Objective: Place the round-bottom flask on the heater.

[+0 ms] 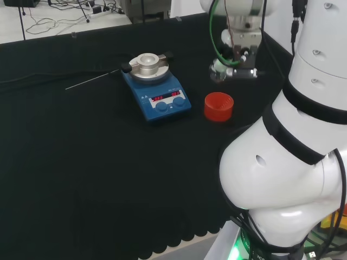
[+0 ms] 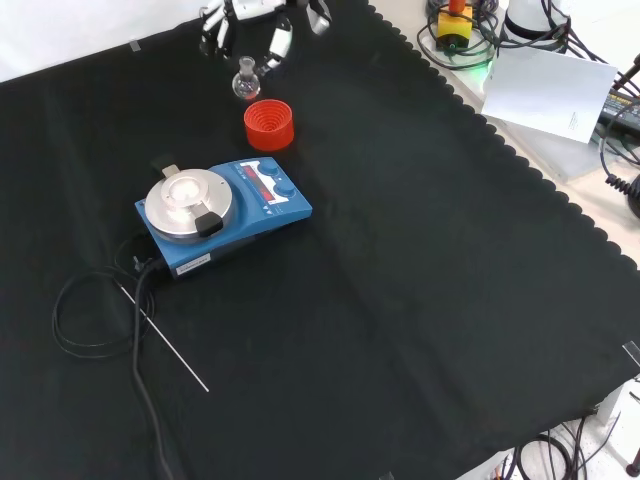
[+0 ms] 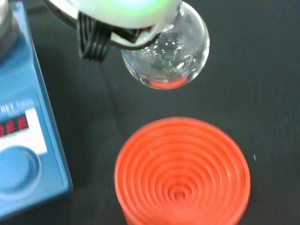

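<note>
We see the hand [image 2: 250, 25] grasping the flask [image 2: 245, 84] by its neck, lifted off the cloth [image 2: 400, 300]. In the front view the flask hangs just beyond the red stand [image 2: 268, 124]; the heater [image 2: 222, 213] sits nearer, to the left.

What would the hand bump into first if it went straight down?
Probably the bare black cloth, or the rim of the red ribbed stand close beside it. The hand holds the round-bottom flask just off the stand; depth is unclear.
</note>
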Robot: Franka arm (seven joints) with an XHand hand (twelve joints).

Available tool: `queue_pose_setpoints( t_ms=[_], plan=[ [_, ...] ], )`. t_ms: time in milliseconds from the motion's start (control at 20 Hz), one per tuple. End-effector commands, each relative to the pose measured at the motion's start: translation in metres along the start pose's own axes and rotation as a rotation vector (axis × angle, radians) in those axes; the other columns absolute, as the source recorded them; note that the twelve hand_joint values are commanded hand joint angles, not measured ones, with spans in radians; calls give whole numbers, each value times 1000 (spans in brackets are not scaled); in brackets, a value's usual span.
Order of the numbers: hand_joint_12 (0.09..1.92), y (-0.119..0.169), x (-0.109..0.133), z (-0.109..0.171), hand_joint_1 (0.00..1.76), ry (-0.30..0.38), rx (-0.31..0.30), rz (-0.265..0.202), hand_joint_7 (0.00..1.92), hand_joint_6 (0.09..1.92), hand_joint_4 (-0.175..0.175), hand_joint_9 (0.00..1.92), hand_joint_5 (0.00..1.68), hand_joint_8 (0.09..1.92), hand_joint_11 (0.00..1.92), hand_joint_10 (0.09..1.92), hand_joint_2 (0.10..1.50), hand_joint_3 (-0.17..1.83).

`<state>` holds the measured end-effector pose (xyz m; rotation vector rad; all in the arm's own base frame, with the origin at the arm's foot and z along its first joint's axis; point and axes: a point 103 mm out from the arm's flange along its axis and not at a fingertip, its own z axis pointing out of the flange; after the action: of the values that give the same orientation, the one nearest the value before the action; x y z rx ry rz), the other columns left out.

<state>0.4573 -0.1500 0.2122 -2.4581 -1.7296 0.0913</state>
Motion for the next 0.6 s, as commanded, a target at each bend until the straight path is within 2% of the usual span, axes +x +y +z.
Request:
queue_pose_setpoints(
  t_ms=[50,300,600],
  plan=[
    [1362,23,30,-45,1150,5,33,-1,395,887,-29,652,1183,706,310,623,640,777],
    [1360,51,55,-59,1150,15,55,-31,392,888,-28,654,1184,707,318,625,638,781],
    [1360,83,89,-65,1150,17,83,-91,390,887,-28,654,1185,708,321,625,637,783]
  ],
)
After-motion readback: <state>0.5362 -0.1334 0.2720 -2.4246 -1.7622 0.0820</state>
